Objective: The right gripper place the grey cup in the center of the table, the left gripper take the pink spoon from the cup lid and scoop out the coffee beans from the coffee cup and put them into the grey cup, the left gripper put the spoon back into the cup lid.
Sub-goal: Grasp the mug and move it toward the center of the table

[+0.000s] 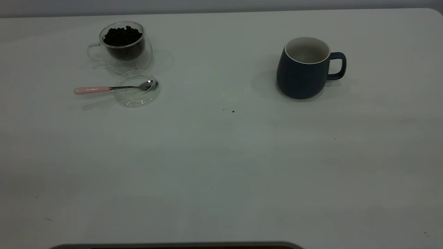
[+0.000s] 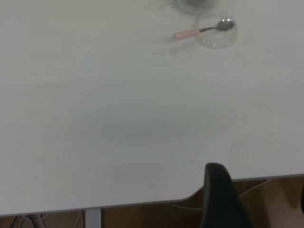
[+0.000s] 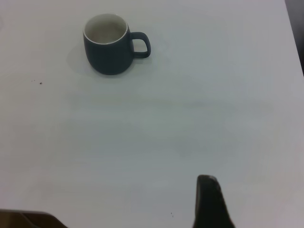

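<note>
Coffee beans fill the coffee cup at the far left of the table; just in front, the pink spoon lies with its bowl on the cup lid. Far to the right the grey cup stands upright, handle pointing right. Of the left gripper and right gripper only one finger each shows in the wrist views, but both grippers are open.

Each wrist view shows only 1 dark finger of its own pincer, left pincer and right pincer; both pincers are open. The coffee cup is cut off by the left wrist view's edge.
</note>
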